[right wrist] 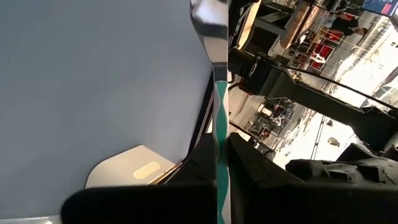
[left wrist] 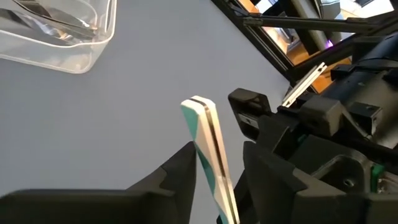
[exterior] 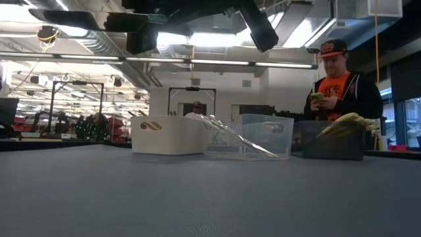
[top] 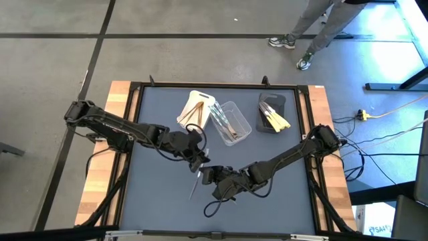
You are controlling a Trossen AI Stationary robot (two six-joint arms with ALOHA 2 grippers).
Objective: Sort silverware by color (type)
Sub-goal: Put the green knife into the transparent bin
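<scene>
**Both grippers meeting over one teal-and-white-handled utensil at table centre**

Left gripper and right gripper are sitting almost touching near the middle of the grey table. Only the right one is pinching the teal-and-white-handled utensil, a thin pale piece hanging out toward 7 o'clock from the grippers in the high view. In the left wrist view the utensil is standing between the left fingers, which are closing narrowly on it. In the right wrist view the same slim piece is running up between the right fingers, also narrow around it. Which type of utensil it is, cannot tell.

Rest of the silverware is sitting in tubs at 12 o'clock from the grippers, along the far edge. Tan wooden pieces are lying in the white tub. Metal pieces are lying in the clear tub, just beside the white one, some leaning over its rim. Yellow pieces are sticking out of the dark grey tub at 1 o'clock.

A person is standing behind the table in the low view, beyond the dark tub.
</scene>
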